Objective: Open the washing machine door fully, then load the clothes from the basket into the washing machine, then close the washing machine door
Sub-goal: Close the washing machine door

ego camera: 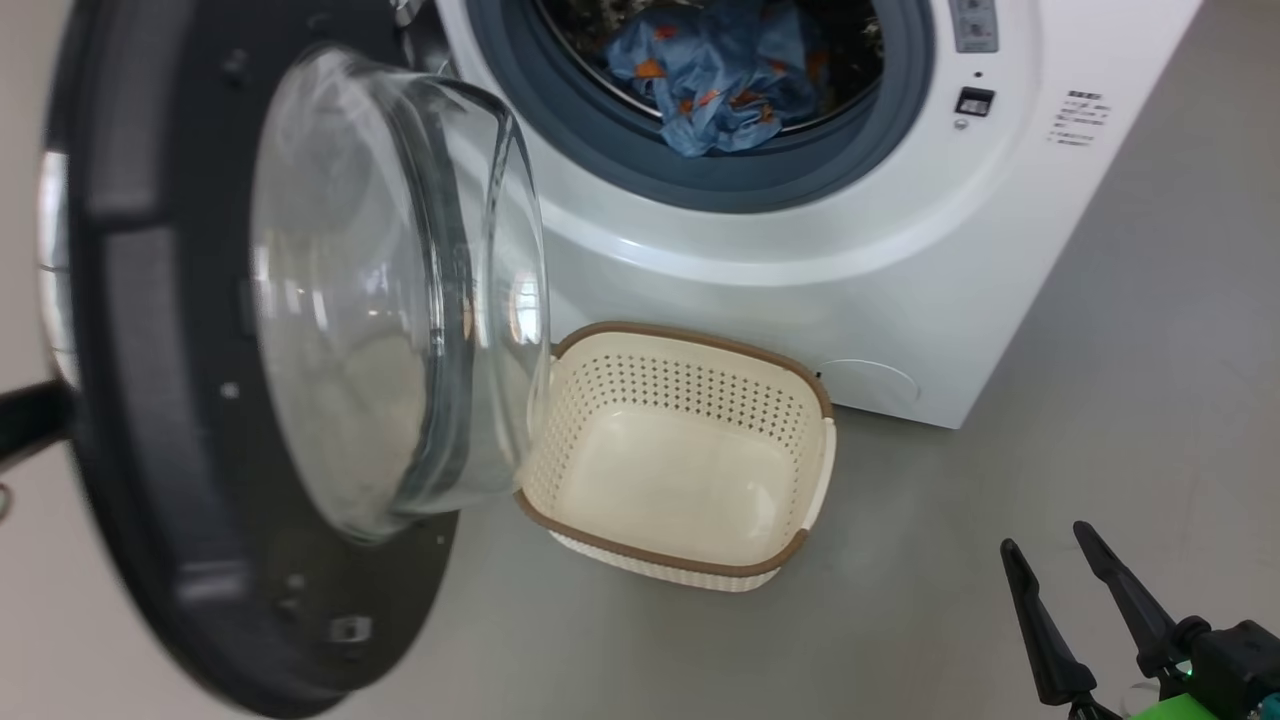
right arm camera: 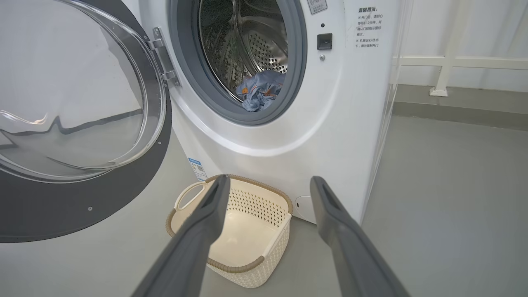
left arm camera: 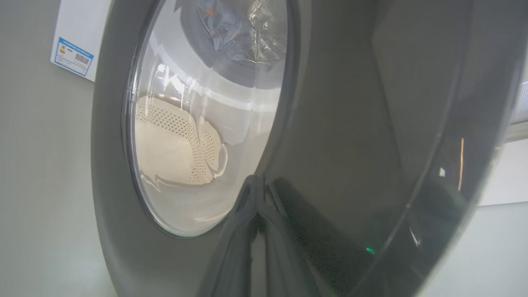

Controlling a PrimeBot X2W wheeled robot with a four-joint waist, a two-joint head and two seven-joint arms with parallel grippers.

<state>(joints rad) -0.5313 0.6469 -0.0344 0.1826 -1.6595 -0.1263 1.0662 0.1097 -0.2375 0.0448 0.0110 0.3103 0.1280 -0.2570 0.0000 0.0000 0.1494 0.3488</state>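
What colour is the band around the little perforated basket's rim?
Brown, on a cream-white perforated plastic basket; clearest in the head view.

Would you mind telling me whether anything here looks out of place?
Yes: a fold of the clothes hangs over the gasket at the opening's lower edge, where the closing door might pinch it.

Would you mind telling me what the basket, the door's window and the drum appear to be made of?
The basket looks like matte cream moulded plastic, from its punched holes. The door's window seems clear glass, glossy with reflections, though clear plastic is possible. The drum looks like shiny perforated steel.
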